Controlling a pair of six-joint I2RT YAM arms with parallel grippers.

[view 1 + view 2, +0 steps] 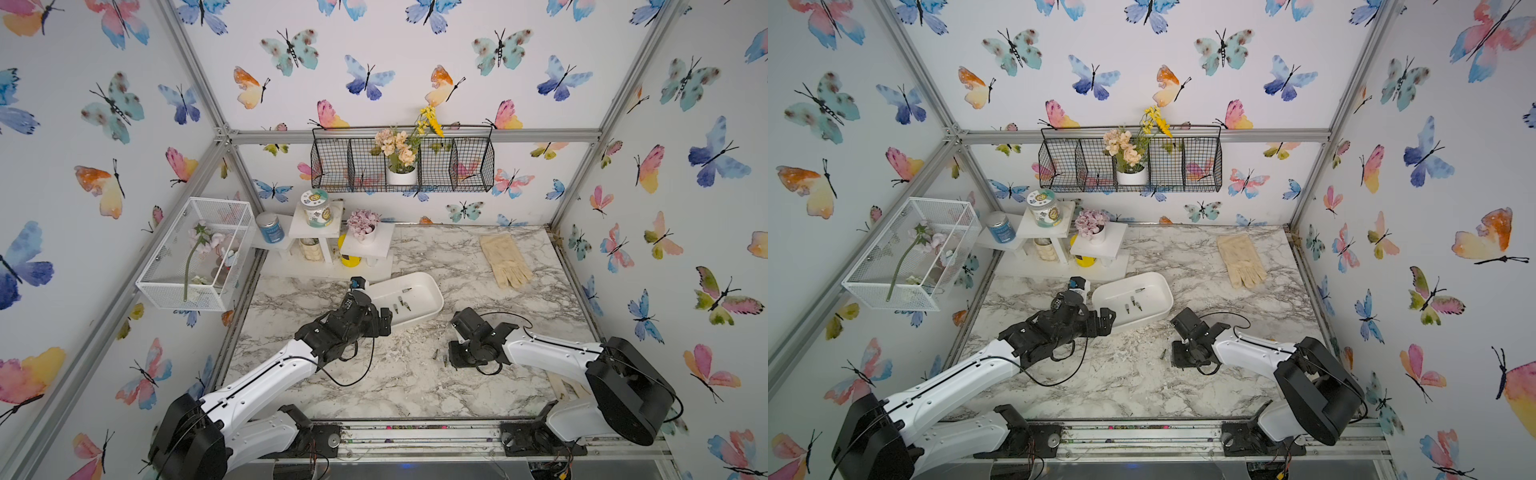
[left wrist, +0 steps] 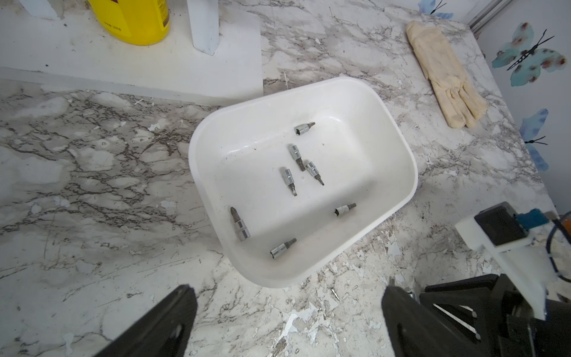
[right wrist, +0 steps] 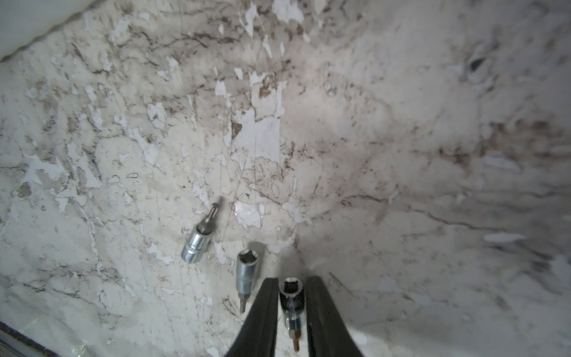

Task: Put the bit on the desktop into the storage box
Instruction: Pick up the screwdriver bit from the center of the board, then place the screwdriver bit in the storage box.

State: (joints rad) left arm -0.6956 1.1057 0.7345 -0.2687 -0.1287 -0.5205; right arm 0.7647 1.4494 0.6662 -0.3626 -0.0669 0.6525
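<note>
At the middle of the surface (image 1: 415, 386), in both top views: right arm (image 1: 548, 353) dips beside two spare bits (image 1: 436, 354); storage box (image 1: 424, 291) sits just beyond, toward the far left. Left wrist view: left fingers (image 2: 167, 324) spread wide and empty, just short of the box rim (seven bits (image 2: 289, 182) inside). Right wrist view: the bit (image 3: 292, 296) lies between the right fingers (image 3: 262, 315), long axis parallel to them, socket end outward. They hug both flanks; whether they pinch yet, I cannot tell.

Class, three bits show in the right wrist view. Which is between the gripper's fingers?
The bit flanked by the right gripper's fingers, in their shadow; the other two bits lie in the open on the desktop.
</note>
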